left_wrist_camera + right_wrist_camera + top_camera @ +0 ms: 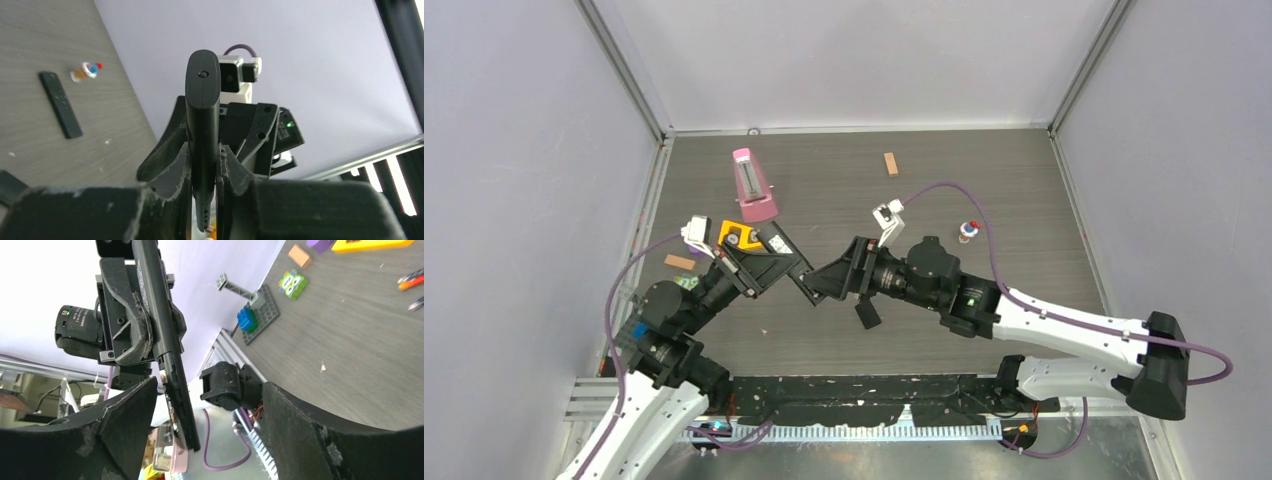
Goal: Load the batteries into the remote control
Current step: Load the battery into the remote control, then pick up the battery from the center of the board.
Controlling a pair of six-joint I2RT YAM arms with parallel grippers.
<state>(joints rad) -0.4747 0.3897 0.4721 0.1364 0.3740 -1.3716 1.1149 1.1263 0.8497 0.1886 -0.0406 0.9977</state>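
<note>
My left gripper (782, 268) is shut on the black remote control (809, 290) and holds it flat above the table; the left wrist view shows the remote (202, 100) clamped between the fingers (172, 175). My right gripper (832, 282) is open, and the free end of the remote (170, 365) stands between its spread fingers (125, 430), nearer the left one, not gripped. Two thin red-and-dark batteries (411, 279) lie on the table at the right wrist view's top right; in the top view the left arm hides them. A black cover bar (867, 313) lies flat on the table below the grippers and also shows in the left wrist view (60, 104).
A pink upright object (752, 185) and a yellow piece (737, 235) stand behind the left gripper. A small toy figure (967, 232), an orange block (890, 163), another block (679, 262), a green toy (292, 284) and a grey plate with a blue brick (254, 316) lie around.
</note>
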